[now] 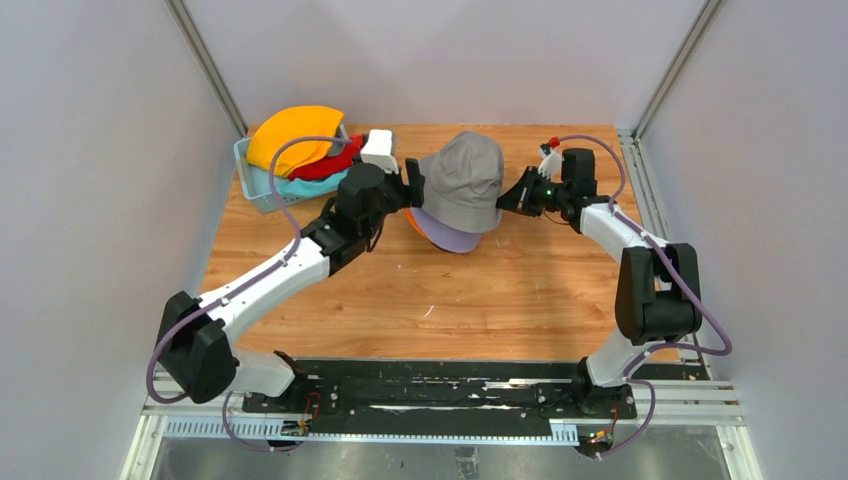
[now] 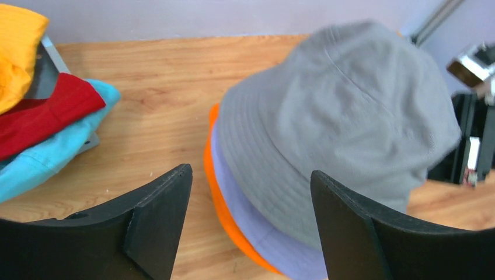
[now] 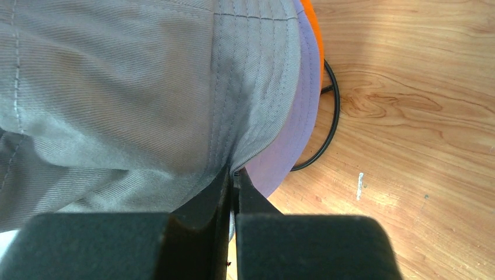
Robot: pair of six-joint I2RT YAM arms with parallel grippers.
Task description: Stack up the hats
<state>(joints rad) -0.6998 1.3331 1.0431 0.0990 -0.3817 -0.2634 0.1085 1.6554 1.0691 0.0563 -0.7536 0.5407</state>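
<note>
A grey hat [image 1: 463, 180] sits on top of a lavender hat [image 1: 450, 239] and an orange hat [image 1: 412, 222] at the table's middle back. My right gripper [image 1: 508, 199] is shut on the grey hat's brim [image 3: 245, 146] at its right side. My left gripper [image 1: 412, 185] is open and empty, just left of the stack, its fingers [image 2: 157, 216] apart with the stacked brims [image 2: 257, 221] between and beyond them. Yellow [image 1: 292, 135], red [image 1: 330, 165] and teal [image 1: 310, 187] hats lie piled in a basket at the back left.
The light blue basket [image 1: 248, 180] stands at the back left corner. My left gripper's black cable shows beside the stacked hats. Grey walls close in the wooden table [image 1: 500, 300] on three sides.
</note>
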